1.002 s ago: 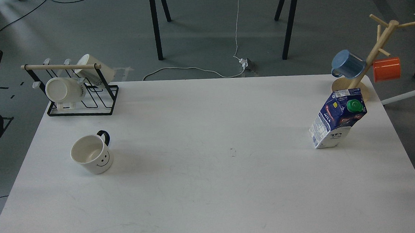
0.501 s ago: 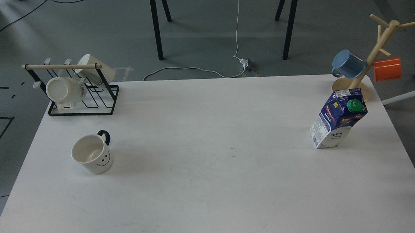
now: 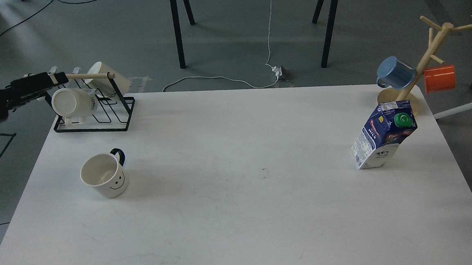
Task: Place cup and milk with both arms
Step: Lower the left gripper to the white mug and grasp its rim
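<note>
Since the left gripper (image 3: 58, 76), whose closure cannot be told, is seen at ten o'clock beside the wire rack (image 3: 91, 104), the rack could be snagged before the cup (image 3: 104, 175) is reached.

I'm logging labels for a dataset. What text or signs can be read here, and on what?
"MILK": on the dark blue side of the milk carton.
Smiley face, drawn, no words: on the cup.
Lettering on the two white mugs in the rack: only partly in view, unreadable.
Fine print on the carton's white side: too small.
</note>
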### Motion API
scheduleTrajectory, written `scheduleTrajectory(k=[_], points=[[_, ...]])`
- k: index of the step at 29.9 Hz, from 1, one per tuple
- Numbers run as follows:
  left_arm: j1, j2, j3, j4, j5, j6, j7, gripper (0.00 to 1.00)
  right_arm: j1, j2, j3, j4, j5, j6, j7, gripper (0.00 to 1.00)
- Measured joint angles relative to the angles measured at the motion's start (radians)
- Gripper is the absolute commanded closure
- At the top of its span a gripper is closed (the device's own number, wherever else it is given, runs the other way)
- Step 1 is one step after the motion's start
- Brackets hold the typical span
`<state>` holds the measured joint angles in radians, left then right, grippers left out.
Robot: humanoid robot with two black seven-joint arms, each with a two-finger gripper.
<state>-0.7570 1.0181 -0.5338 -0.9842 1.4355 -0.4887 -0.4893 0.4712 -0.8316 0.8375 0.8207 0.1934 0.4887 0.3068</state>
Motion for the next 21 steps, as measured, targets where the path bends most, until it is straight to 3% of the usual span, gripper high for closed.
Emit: scheduleTrajectory(k=[8,13,21], points=[[0.005,-0.015,0.068,-0.015,0.289,0.003,0.000,0.00,-0.011,0.000,-0.001,-0.001,0.000,0.000,0.000,0.01],[0.005,-0.023,0.162,-0.012,0.310,0.054,0.001,0.00,-0.014,0.000,-0.001,-0.001,0.000,0.000,0.000,0.01],[0.020,-0.068,0.178,0.038,0.311,0.070,0.001,0.00,-0.016,0.000,0.000,0.000,0.000,0.000,0.000,0.01]])
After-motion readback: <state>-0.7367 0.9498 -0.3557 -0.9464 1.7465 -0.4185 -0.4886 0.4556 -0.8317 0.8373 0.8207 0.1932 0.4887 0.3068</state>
